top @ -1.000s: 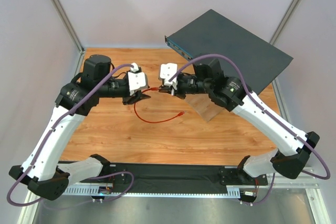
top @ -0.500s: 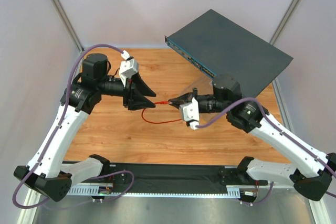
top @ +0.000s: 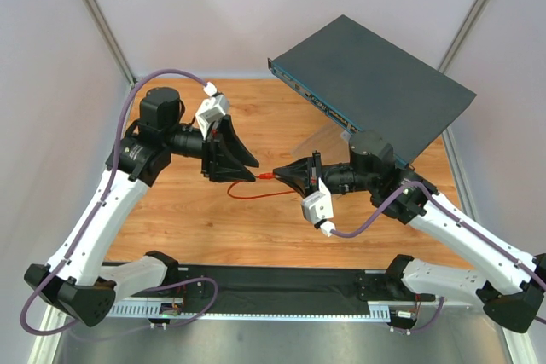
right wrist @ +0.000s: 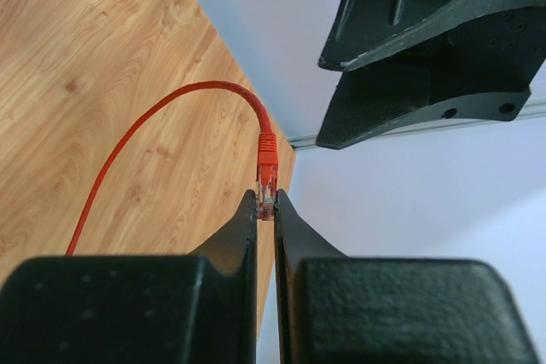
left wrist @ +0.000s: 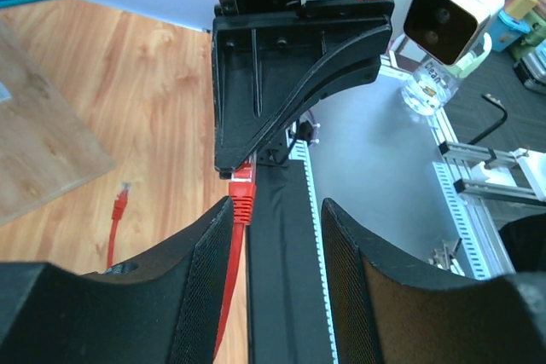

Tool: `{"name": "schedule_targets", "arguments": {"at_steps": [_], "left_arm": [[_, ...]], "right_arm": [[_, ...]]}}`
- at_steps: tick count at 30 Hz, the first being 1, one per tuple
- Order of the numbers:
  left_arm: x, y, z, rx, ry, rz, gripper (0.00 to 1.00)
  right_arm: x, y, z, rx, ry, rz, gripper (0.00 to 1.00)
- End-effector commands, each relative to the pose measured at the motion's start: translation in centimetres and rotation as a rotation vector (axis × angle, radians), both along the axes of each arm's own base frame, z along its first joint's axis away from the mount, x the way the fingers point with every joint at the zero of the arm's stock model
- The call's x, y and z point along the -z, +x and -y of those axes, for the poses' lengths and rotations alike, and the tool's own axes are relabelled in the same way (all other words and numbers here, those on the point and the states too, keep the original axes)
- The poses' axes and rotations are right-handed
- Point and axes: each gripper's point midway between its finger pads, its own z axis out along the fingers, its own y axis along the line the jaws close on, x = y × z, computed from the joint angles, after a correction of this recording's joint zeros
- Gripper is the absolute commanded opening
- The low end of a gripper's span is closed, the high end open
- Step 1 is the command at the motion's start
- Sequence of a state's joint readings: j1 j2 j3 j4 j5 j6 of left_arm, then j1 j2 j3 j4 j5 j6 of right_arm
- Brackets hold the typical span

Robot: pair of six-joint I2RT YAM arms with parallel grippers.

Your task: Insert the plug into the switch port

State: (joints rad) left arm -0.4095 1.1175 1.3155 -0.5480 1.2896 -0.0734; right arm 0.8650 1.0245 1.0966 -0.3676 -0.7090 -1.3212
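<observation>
The plug (right wrist: 268, 161) is pinched at its clear tip by the tightly closed right claw (right wrist: 266, 204) and held in the air above the surface (top: 179, 219). Since the mating end is covered by the fingers, this grip is judged to serve re-orienting, not insertion. The left claw (left wrist: 277, 215) is spread wide, gripping nothing, so the red cable (left wrist: 227, 283) hangs free. The switch port (top: 328, 109) lies well apart.

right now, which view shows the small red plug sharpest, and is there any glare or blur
right wrist: small red-booted plug crisp and close, pinched in the shut right gripper; left wrist: also sharp, but smaller, its tip hidden by that gripper; top external: even soft light, no glare, plug tiny.
</observation>
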Motion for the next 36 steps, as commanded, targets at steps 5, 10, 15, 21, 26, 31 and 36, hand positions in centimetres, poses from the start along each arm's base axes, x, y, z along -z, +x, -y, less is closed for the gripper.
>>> {"name": "schedule_targets", "arguments": {"at_steps": [5, 10, 15, 21, 26, 31, 36], "left_arm": [[2.0, 0.3, 0.4, -0.021, 0.077, 0.001, 0.51], [2.5, 0.4, 0.4, -0.024, 0.091, -0.004, 0.45], [2.7, 0.3, 0.4, -0.011, 0.095, -0.009, 0.35], [2.9, 0.0, 0.5, 0.010, 0.097, -0.017, 0.33], [2.6, -0.2, 0.6, 0.022, 0.087, -0.007, 0.14], [2.7, 1.9, 0.5, -0.130, 0.119, 0.035, 0.00], [3.3, 6.7, -0.7, -0.378, 0.209, 0.165, 0.00]], "right_arm": [[-2.3, -1.2, -0.1, -0.064, 0.075, 0.124, 0.01], [-2.3, -1.4, 0.0, -0.069, 0.091, 0.153, 0.01], [-2.1, -1.3, 0.0, -0.065, 0.087, 0.150, 0.01], [-2.1, -1.0, -0.1, -0.056, 0.085, 0.152, 0.00], [-2.0, -0.9, -0.1, -0.053, 0.087, 0.156, 0.00], [-1.0, 0.2, 0.2, 0.029, 0.055, 0.113, 0.46], [0.0, 2.9, 2.6, 0.274, 0.014, -0.046, 0.85]]}}
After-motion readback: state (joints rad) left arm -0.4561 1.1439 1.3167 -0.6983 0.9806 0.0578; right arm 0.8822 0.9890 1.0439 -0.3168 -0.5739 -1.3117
